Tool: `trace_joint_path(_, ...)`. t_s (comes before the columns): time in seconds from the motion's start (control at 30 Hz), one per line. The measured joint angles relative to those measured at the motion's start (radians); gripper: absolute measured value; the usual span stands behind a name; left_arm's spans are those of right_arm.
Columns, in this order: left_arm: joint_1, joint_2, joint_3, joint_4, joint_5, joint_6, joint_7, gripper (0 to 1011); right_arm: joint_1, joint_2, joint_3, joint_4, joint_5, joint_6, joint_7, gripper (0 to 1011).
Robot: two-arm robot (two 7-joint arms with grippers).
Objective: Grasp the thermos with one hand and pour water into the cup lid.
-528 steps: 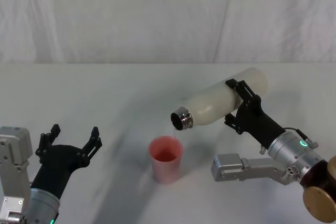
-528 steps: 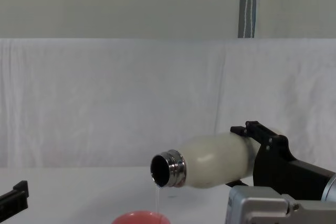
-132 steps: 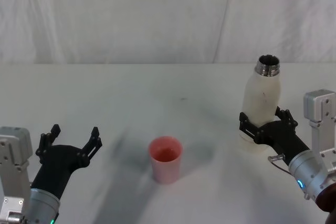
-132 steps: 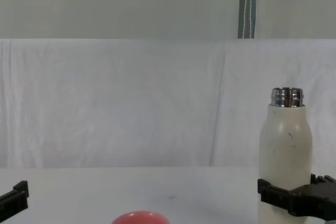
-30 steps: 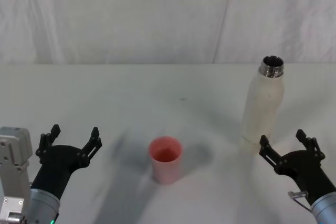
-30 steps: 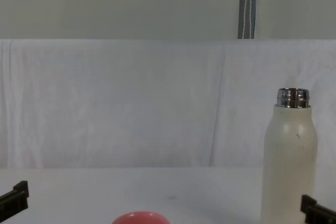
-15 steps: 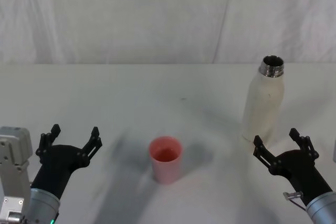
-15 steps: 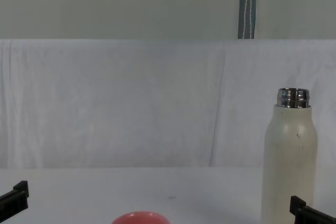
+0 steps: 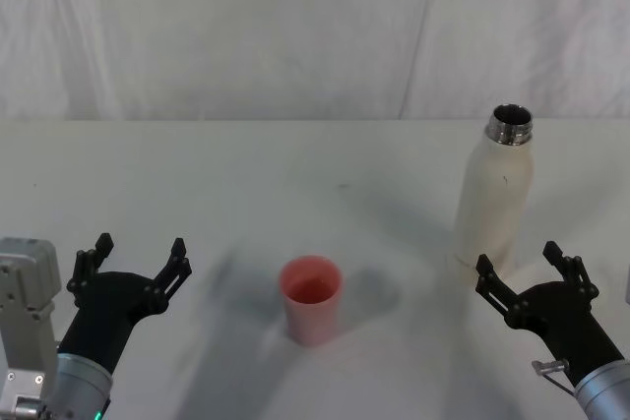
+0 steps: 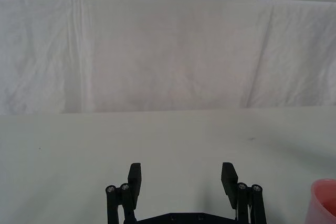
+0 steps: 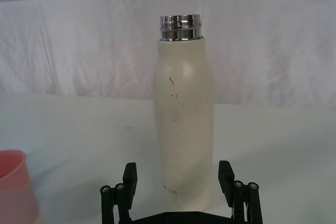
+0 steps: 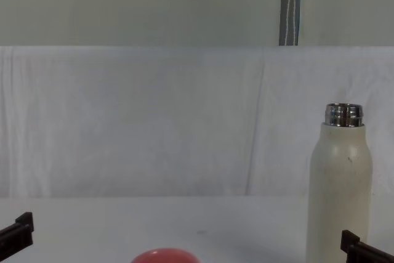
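Nearest on the left, the left tool (image 9: 133, 256) rests low over the white table (image 9: 246, 174) with its black fingers (image 10: 135, 177) spread wide, nothing between them. Nearest on the right, the right tool (image 9: 527, 268) sits just in front of the bottle, its fingers (image 11: 129, 176) likewise spread apart and clear of the bottle's sides; in the chest view one black fingertip shows at the lower right corner beside the bottle's base.

A little farther in, near the middle of the table, stands the small round coral-pink cup lid (image 9: 311, 299), upright with its mouth up, between the two tools and well apart from both.

Farther right stands the tall cream-white matte thermos (image 9: 493, 200) with rounded shoulders and a shiny threaded steel neck, upright on the table, uncapped, its mouth open upward. Small dark scuffs mark its side in the right wrist view.

A wrinkled white cloth backdrop (image 9: 295, 27) hangs behind the far edge of the table.
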Motion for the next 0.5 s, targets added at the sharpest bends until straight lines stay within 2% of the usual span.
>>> trace_joint_path(0.5,0.000,0.000,0.000,0.000,0.000,0.000,0.000,1001,-0.001,0.000,0.000,-0.002,0.001,0.002,-0.001,1000)
